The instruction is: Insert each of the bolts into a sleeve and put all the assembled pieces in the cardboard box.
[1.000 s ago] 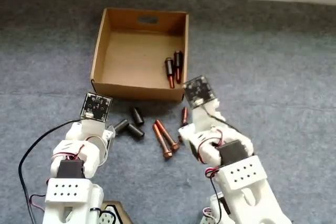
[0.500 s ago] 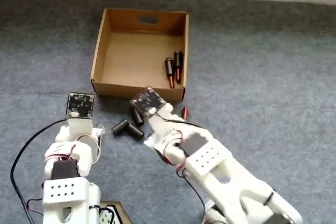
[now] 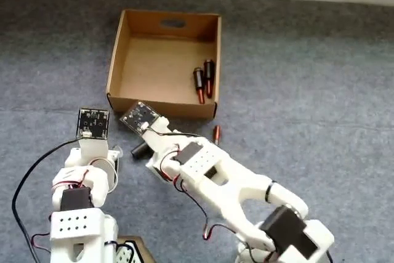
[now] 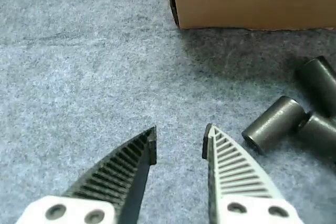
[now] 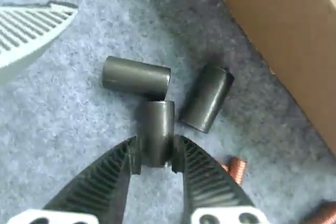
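Since the open right tips stand around only the near end of the middle sleeve (image 5: 155,127), I judge it may pivot or slip on lifting and knock the neighbouring sleeve (image 5: 136,76) lying against its far end.

Left jaws: moderately parted, holding nothing, over bare desk (image 4: 79,51), with the neighbouring sleeve just beside.

Right jaws: part open around the middle sleeve, whose near end sits between the tips.

Loose bolt (image 3: 216,133): on the desk near the cardboard box (image 3: 117,72), apart from both jaws.

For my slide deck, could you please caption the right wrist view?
Right gripper part open around a dark sleeve, two more sleeves beside it, near the cardboard box.
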Action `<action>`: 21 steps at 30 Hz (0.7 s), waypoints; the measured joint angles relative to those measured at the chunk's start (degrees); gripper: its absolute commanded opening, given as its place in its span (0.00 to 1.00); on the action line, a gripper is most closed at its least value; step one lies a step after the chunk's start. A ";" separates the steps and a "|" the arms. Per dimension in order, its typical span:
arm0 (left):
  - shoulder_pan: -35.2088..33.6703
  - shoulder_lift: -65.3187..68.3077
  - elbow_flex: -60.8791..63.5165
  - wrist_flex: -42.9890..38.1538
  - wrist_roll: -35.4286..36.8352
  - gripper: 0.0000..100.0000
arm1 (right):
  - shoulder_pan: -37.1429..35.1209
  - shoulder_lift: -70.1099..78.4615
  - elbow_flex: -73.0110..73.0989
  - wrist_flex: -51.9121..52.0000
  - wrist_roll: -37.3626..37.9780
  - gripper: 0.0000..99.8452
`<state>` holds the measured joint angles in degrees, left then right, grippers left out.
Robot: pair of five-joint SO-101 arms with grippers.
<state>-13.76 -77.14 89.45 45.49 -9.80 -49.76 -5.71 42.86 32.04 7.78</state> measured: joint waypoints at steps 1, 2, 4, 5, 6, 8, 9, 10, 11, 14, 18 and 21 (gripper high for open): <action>0.00 0.00 0.00 0.00 0.00 0.17 | 0.00 1.32 -0.79 -0.09 0.00 0.10; 0.00 0.00 0.00 0.00 0.00 0.17 | 0.00 2.55 -1.58 -0.09 0.00 0.10; 0.00 0.00 0.00 0.00 0.00 0.17 | 0.00 5.19 -3.25 -0.09 0.00 0.10; 0.00 0.00 0.00 0.00 0.00 0.17 | 0.00 6.42 -3.96 -0.09 0.00 0.09; 0.00 0.00 0.00 0.00 0.00 0.17 | 0.00 7.56 -4.57 -0.09 0.00 0.06; 0.00 0.00 0.00 0.00 0.00 0.17 | 0.09 8.53 -5.19 -0.09 0.00 0.00; 0.00 0.00 0.00 0.00 0.00 0.17 | 0.26 8.53 -5.27 -0.09 0.00 0.01; 0.00 0.00 0.00 0.00 0.00 0.17 | 0.35 8.53 -5.27 -0.09 0.00 0.01; 0.00 0.00 0.00 0.00 0.00 0.17 | 0.44 8.35 -5.27 -0.09 0.00 0.00; 0.00 0.00 0.00 0.00 0.00 0.17 | 0.35 6.07 -4.04 0.88 0.00 0.00; 0.00 0.00 0.00 0.00 0.00 0.17 | 2.20 -3.52 1.93 3.78 0.00 0.00; 0.00 0.00 0.00 0.00 0.00 0.17 | 4.40 -12.40 8.53 5.27 0.00 0.01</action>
<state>-13.76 -77.14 89.45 45.49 -9.80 -45.36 -18.11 51.38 37.32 7.78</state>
